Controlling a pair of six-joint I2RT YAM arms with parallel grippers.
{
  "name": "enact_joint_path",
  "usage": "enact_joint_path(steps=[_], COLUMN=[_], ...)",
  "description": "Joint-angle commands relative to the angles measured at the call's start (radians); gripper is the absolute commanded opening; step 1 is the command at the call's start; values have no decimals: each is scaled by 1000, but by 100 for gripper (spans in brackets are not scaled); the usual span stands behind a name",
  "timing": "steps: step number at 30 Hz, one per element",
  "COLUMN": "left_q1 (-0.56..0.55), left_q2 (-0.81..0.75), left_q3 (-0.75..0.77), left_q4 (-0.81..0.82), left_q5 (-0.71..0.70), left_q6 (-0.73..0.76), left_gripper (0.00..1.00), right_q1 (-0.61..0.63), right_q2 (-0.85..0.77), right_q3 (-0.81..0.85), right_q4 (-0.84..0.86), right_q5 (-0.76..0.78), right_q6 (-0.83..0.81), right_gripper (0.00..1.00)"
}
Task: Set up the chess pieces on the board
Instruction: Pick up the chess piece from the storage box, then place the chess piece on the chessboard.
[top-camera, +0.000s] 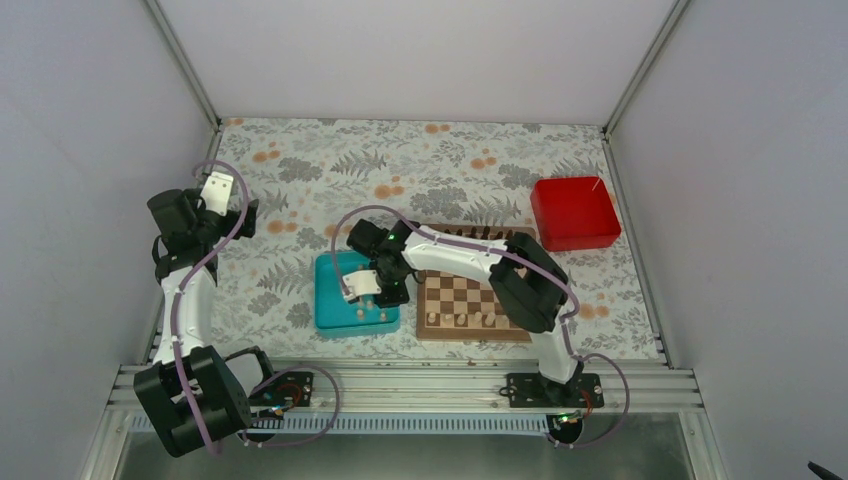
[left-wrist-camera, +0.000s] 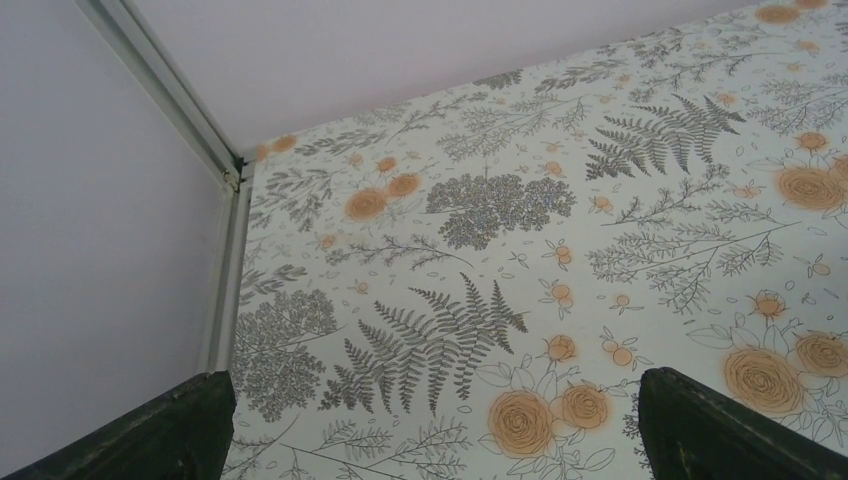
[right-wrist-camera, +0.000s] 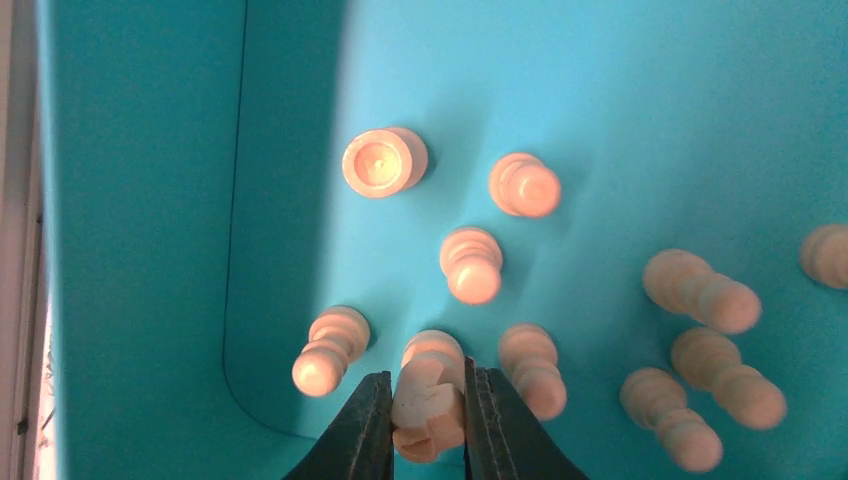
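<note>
Colours around the board (top-camera: 460, 298)
It is checked light and dark brown with a brown border; the tray (top-camera: 328, 290) left of it is teal, its chess pieces (right-wrist-camera: 470, 262) pale beige; the box (top-camera: 573, 212) beyond its right corner red; the cloth (top-camera: 300, 165) beneath white with grey ferns, orange blooms.

We see a bench (top-camera: 330, 165) covered in a fern-and-orange-flower print, with pale walls (top-camera: 400, 50) around it. A teal tray (top-camera: 328, 290) sits near the front middle, and a red box (top-camera: 574, 212) sits well apart, far right.
</note>
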Motion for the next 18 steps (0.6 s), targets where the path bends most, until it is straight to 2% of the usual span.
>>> enact_joint_path(steps=[1, 8, 18], left_q1=[7, 9, 10], left_q2=[-14, -15, -9], left_q3=[11, 19, 30], left_q4=[4, -5, -10], left_q5=[29, 31, 19], left_q6=[-1, -6, -12], left_gripper=[100, 100, 100], right_q1=[-19, -158, -540], right_q2=[-107, -313, -785], right_q3=[28, -24, -415], right_q4=[-12, -69, -95], right_q5=[-8, -51, -25], right_q6=[18, 30, -10], right_gripper=[8, 7, 7])
